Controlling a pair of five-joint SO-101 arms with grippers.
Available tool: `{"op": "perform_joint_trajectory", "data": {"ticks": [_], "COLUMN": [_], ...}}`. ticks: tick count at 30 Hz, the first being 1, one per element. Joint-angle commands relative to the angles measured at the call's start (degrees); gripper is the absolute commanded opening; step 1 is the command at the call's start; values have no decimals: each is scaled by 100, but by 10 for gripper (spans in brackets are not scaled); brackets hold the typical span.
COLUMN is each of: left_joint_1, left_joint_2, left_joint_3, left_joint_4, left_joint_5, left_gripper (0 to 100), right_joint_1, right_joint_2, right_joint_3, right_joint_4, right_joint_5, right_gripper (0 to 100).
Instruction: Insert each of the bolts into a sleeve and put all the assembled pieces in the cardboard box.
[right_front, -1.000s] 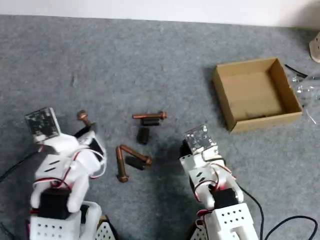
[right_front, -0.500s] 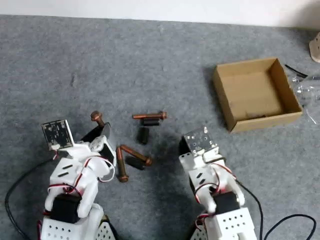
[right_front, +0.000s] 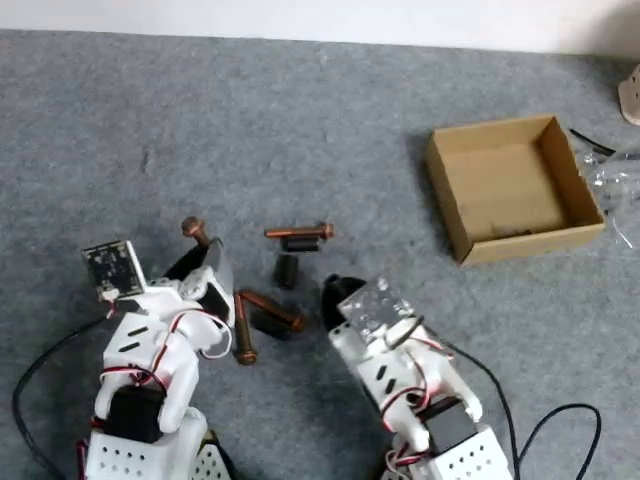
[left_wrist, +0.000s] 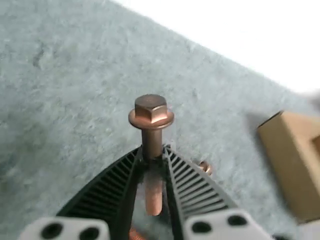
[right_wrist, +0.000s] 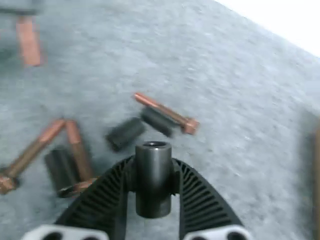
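Looking down over the table, you have both arms folded low at the near edge, wrists tipped forward toward the loose parts. Your left gripper (right_front: 204, 255) is pinching a copper bolt (left_wrist: 151, 142) by its shank. The hex head stands clear above the fingertips and leans a little away from the arm. Your right gripper (right_wrist: 152, 167) is clamped on a black sleeve (right_wrist: 152, 180), and the wrist camera sees it mostly from the side, the open bore a thin ellipse at its top. That gripper hangs just right of the scattered parts and is angled toward them.

Between the two grippers, two bolts (right_front: 243, 325) lie in a V with their plain ends meeting near your left gripper. A loose sleeve (right_front: 266, 326) rests inside the V, touching them. Just beyond sits a lone sleeve (right_front: 287, 270). Farther on, a crosswise bolt (right_front: 298, 232) lies with a fourth sleeve (right_front: 298, 244) pressed along its near side.

The cardboard box (right_front: 530, 243) stands well apart at the far right, open side up.

Under everything you have a grey carpet (right_front: 200, 120) with a nubby weave. A white wall (right_front: 300, 15) runs along its far edge. Right of the box lie clear plastic bags (right_front: 612, 175) and a black cable (right_front: 590, 142). More black cable loops at the near edge beside each arm's base.
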Motion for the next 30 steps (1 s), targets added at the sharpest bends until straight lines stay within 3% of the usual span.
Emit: {"op": "perform_joint_trajectory", "data": {"ticks": [1, 9, 11, 20, 30], "left_joint_1": [66, 330, 620, 1710, 1789], "left_joint_2": [-101, -92, -92, -84, -92], "left_joint_3": [-303, -382, -391, -286, -233], "left_joint_4": [-747, -1714, -1662, -1591, -1213], "left_joint_5": [466, 712, 993, 985, 985], "left_gripper": [4, 4, 4, 4, 4], "right_joint_1": [-321, -453, -488, -980, -848], "right_joint_2": [-119, -119, -119, -110, -110], "right_joint_3": [418, 418, 444, 479, 479], "right_joint_4": [-40, -901, -1033, -1209, -1209], "right_joint_5": [70, 44, 44, 70, 360], "right_gripper": [5, 5, 5, 4, 4]}}
